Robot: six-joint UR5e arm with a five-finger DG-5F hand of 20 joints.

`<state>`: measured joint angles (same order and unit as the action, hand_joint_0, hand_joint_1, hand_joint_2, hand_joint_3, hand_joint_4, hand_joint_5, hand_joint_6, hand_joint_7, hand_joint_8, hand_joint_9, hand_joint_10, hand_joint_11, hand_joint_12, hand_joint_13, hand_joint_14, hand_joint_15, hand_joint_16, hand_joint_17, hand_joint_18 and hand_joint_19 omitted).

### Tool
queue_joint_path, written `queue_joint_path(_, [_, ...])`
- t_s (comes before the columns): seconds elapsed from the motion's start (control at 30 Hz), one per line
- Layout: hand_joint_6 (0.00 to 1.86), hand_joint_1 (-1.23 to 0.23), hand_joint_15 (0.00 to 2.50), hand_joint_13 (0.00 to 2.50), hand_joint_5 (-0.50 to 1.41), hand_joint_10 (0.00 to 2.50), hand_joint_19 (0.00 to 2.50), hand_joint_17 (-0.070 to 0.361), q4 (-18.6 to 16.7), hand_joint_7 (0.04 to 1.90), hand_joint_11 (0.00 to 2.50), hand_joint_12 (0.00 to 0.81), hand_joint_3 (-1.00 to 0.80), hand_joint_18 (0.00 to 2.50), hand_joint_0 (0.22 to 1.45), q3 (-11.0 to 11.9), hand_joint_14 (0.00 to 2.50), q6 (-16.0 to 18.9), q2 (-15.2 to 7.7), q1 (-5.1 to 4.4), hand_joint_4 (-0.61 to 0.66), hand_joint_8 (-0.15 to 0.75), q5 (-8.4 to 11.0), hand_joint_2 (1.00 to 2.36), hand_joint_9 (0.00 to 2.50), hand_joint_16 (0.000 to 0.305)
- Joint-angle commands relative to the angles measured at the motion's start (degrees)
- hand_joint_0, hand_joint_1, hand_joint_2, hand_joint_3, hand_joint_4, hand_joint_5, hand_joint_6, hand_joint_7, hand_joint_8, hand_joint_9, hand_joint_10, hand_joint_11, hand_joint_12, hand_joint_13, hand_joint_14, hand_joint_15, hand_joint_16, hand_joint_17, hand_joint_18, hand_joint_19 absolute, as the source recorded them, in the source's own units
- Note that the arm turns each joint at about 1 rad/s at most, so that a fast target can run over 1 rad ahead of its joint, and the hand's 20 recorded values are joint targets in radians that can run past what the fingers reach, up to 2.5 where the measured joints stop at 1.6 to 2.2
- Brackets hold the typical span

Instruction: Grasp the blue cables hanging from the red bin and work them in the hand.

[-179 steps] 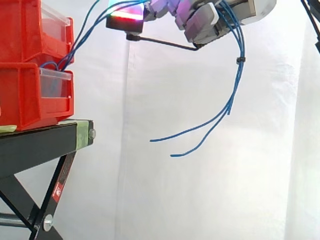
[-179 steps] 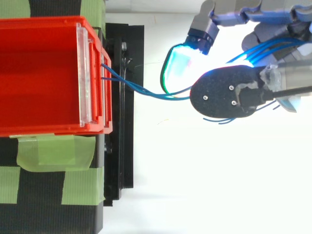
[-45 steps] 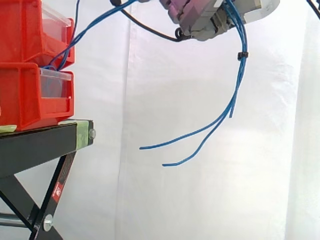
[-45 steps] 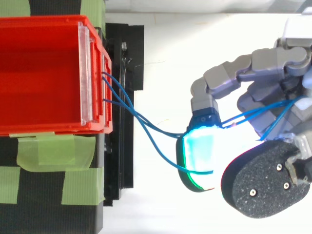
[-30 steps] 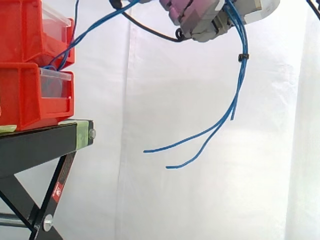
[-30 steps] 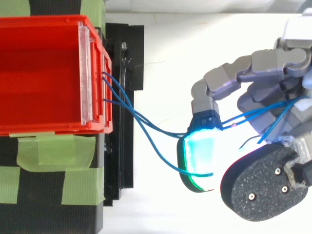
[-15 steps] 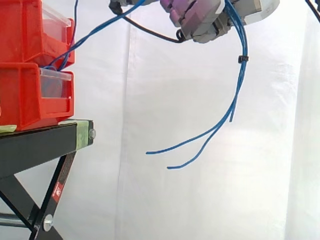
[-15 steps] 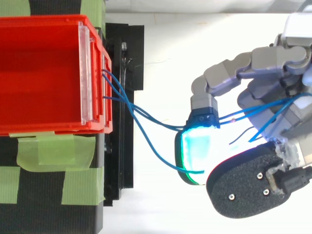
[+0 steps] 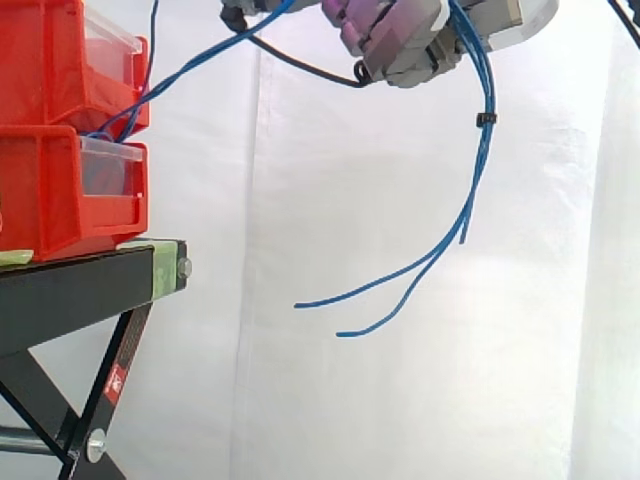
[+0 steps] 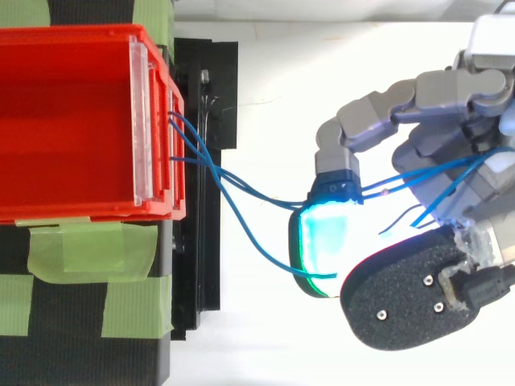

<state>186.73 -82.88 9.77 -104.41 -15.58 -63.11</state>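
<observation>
Blue cables (image 9: 479, 160) run out from the red bin (image 10: 80, 211) to your hand (image 10: 451, 112), its fingers (image 10: 378, 117) curled round them, so you're working them now; next, roll them gently without tugging.

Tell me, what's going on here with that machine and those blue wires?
A robot arm with a fingered hand is handling a bundle of blue cables. The cables come out of the front of a red bin, which sits on a black stand. At this moment the hand is held high and well away from the bin, with its fingers curled round the cables. From the hand, the cables' loose ends hang free in the air before the white curtain.
</observation>
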Motion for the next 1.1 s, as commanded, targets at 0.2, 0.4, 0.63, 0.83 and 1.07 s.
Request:
queue_joint_path(0.2, [0.59,-0.71,1.89,0.83,0.38,2.50,1.37,0.134,-2.1,1.25,2.50,0.522,-0.07,1.20,0.87,0.1,2.50,-1.1,0.0,-0.07,0.18,0.511,0.09,1.02,0.78,0.060])
queue_joint_path(0.4, [0.59,-0.71,1.89,0.83,0.38,2.50,1.37,0.134,-2.2,1.25,2.50,0.522,-0.07,1.20,0.87,0.0,2.50,-1.1,0.0,-0.07,0.19,0.511,0.00,1.02,0.78,0.060])
queue_joint_path(0.63, [0.60,-0.71,1.89,0.83,0.38,2.50,1.37,0.134,-2.2,1.25,2.50,0.522,-0.07,1.20,0.87,0.0,2.50,-1.1,0.0,-0.07,0.18,0.511,0.00,1.02,0.78,0.060])
queue_joint_path(0.83, [0.59,-0.71,1.89,0.83,0.38,2.50,1.37,0.134,-2.2,1.25,2.50,0.522,-0.07,1.20,0.87,0.0,2.50,-1.1,0.0,-0.07,0.18,0.511,0.00,1.02,0.78,0.060])
queue_joint_path(1.07, [0.60,-0.71,1.89,0.83,0.38,2.50,1.37,0.134,-2.2,1.26,2.50,0.522,-0.08,1.20,0.87,0.0,2.50,-1.1,0.0,-0.07,0.19,0.511,0.00,1.02,0.78,0.060])
